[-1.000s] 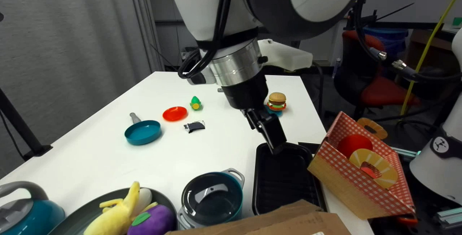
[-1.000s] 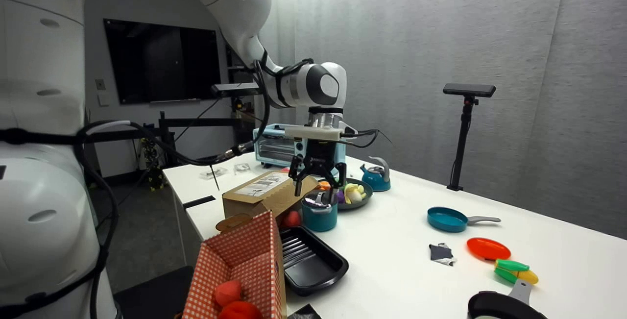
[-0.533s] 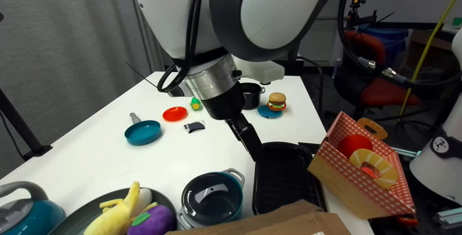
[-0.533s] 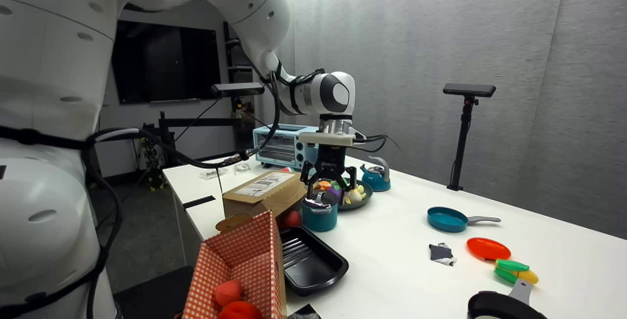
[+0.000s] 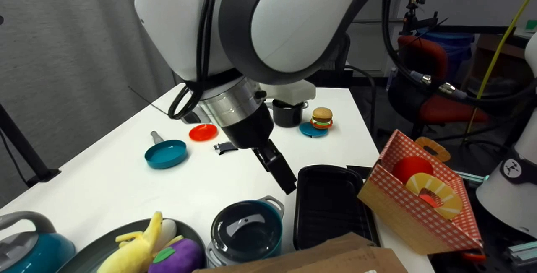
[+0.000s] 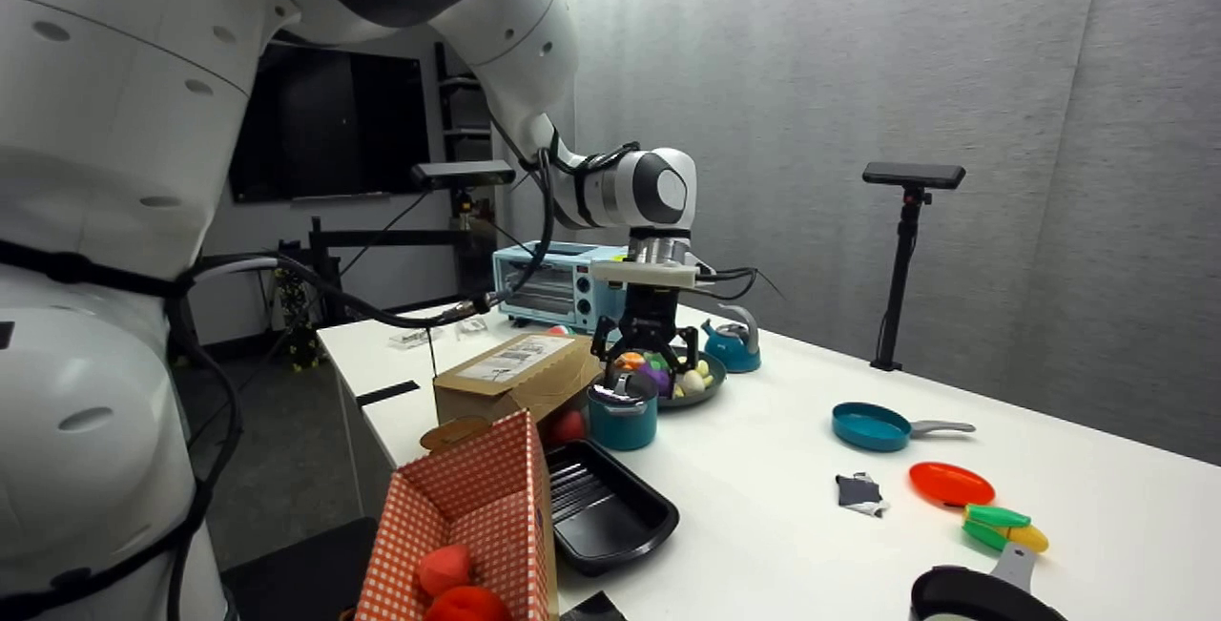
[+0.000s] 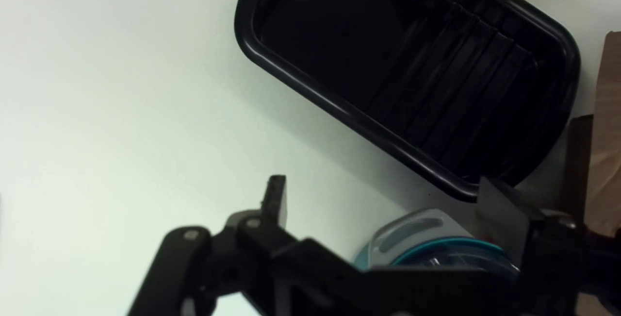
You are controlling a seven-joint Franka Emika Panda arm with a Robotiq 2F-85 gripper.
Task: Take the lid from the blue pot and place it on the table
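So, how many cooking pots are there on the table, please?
2: the blue pot, lid on, beside the black tray, and the black pot near the toy burger, partly covered by the arm. Another could be hidden behind the arm or the cardboard box.

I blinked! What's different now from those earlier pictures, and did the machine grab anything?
In an exterior view, the end effector has moved left and lower, closer to the blue pot. It stays open; nothing was grasped or let go. Stayed put: the lid on the pot, the teal frying pan and the black ribbed tray.
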